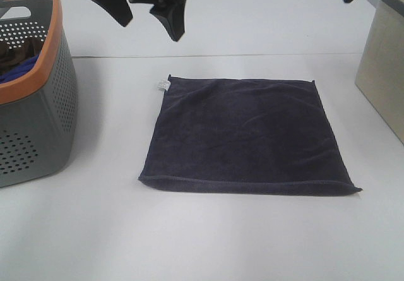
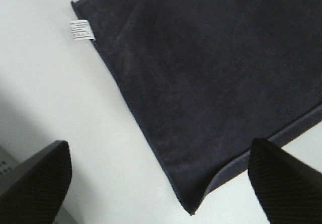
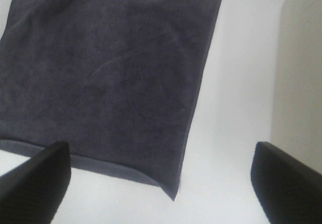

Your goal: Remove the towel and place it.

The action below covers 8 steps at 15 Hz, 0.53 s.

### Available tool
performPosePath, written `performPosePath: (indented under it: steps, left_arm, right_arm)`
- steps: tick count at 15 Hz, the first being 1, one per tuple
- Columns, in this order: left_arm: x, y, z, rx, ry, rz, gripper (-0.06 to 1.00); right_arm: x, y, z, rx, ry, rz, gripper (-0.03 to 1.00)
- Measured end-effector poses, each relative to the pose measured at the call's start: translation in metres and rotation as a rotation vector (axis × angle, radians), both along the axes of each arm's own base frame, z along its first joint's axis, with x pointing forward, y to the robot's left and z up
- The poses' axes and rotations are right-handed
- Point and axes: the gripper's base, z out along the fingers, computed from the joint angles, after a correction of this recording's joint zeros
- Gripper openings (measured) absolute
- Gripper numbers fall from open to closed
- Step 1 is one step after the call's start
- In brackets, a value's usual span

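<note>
The soft, light towel [image 1: 243, 132] is lying flat on the counter [image 1: 189, 237]; its corners are best pinched. Both grippers' fingers [image 2: 35, 183] are being held wide, empty.

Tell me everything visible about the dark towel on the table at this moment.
The towel is dark navy-charcoal, roughly square, with a soft terry-like nap and hemmed edges. A small white tag sticks out at its far left corner. It lies spread flat in a single layer on the white table, between the basket and the beige bin, touching neither. The near right corner shows a slight fold in the wrist views. Nothing rests on it; both grippers hang above, not touching it.
</note>
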Motion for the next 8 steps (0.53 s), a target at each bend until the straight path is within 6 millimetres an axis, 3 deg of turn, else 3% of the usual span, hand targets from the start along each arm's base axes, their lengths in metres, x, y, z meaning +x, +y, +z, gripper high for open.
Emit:
performPosePath:
  steps: [3, 5, 8]
  left_arm:
    - [0.010, 0.044, 0.022, -0.018, -0.045, 0.104, 0.89]
    - [0.012, 0.088, 0.042, -0.024, -0.087, 0.207, 0.89]
    - [-0.005, 0.158, 0.056, 0.013, -0.093, 0.378, 0.89]
  right_arm:
    - [-0.010, -0.014, 0.026, -0.097, -0.097, -0.103, 0.87]
    - [-0.018, -0.033, 0.038, -0.158, -0.140, -0.168, 0.87]
    - [-0.030, -0.078, 0.048, -0.073, -0.155, -0.325, 0.82]
